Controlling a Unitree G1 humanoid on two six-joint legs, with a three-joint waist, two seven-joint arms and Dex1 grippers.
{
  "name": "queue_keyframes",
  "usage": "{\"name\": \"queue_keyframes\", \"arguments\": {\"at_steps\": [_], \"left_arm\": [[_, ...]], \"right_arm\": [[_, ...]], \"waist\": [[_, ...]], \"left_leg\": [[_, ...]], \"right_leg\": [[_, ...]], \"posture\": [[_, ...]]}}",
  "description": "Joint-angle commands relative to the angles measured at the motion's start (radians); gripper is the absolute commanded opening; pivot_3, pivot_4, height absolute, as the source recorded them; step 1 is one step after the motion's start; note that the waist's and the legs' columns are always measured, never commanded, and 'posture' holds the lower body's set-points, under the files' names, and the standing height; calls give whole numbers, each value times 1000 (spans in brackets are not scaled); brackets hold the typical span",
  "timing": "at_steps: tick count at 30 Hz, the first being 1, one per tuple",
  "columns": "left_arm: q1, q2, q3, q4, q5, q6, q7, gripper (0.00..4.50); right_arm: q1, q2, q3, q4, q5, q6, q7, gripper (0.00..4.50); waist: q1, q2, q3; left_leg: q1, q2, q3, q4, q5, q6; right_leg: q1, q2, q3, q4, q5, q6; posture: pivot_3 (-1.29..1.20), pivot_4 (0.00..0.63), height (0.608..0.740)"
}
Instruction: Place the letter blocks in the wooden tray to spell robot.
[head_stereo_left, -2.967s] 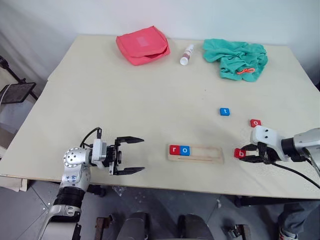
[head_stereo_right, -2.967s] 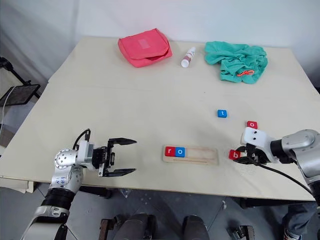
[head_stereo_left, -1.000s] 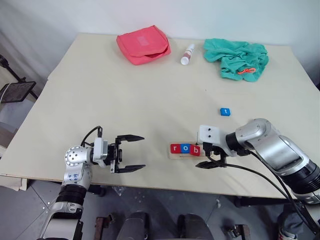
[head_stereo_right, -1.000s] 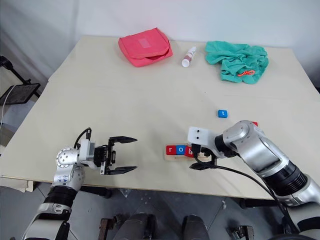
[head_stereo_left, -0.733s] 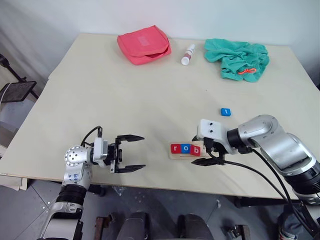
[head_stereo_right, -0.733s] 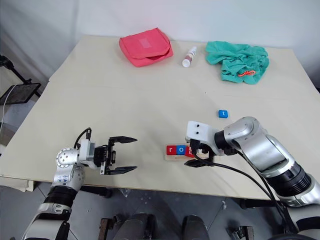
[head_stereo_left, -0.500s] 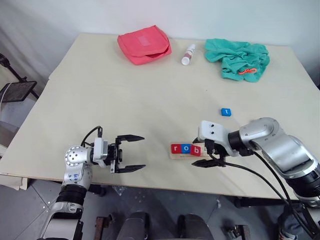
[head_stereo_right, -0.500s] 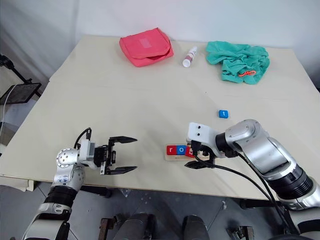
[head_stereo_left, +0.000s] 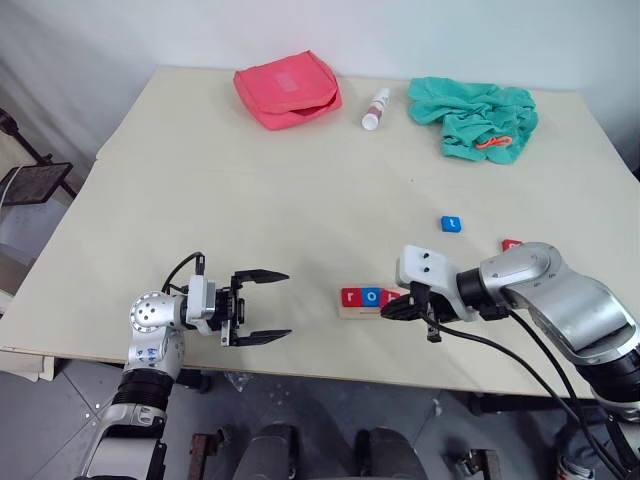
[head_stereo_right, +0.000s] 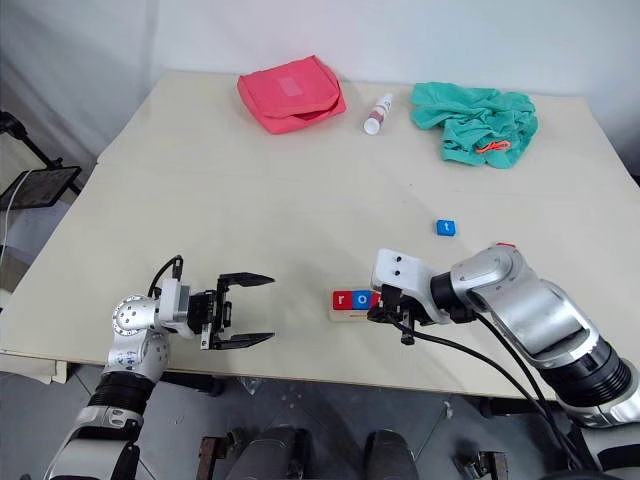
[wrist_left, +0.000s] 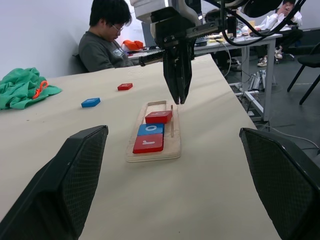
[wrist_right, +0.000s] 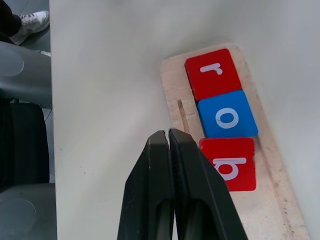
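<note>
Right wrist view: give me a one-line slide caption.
Shut right claw hovers beside the wooden tray, where letter blocks r, o, b sit in order.

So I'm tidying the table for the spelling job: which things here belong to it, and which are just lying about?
Belong to the job:
- wooden tray, holding r, o, b
- blue t block
- red block, lying loose

Lying about:
- red pouch
- small white bottle
- green cloth
</note>
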Motion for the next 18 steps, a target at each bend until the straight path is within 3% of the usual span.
{"name": "queue_keyframes", "arguments": {"at_steps": [1,12,18], "left_arm": [[13,1,4,-38,1,1,-22,4500],[19,6,8,-45,3,4,-17,4500],[13,1,7,-39,5,1,-15,4500]], "right_arm": [[-8,10,11,25,-17,-32,-11,40],[-41,6,55,149,-114,-140,-7,40],[-43,-18,26,96,-101,-129,24,40]], "waist": [[0,0,0],[0,0,0],[0,0,0]], "left_leg": [[0,0,0,0,0,0],[0,0,0,0,0,0],[0,0,0,0,0,0]], "right_leg": [[0,0,0,0,0,0],[0,0,0,0,0,0],[0,0,0,0,0,0]], "posture": [[0,150,740],[0,150,740],[0,150,740]]}}
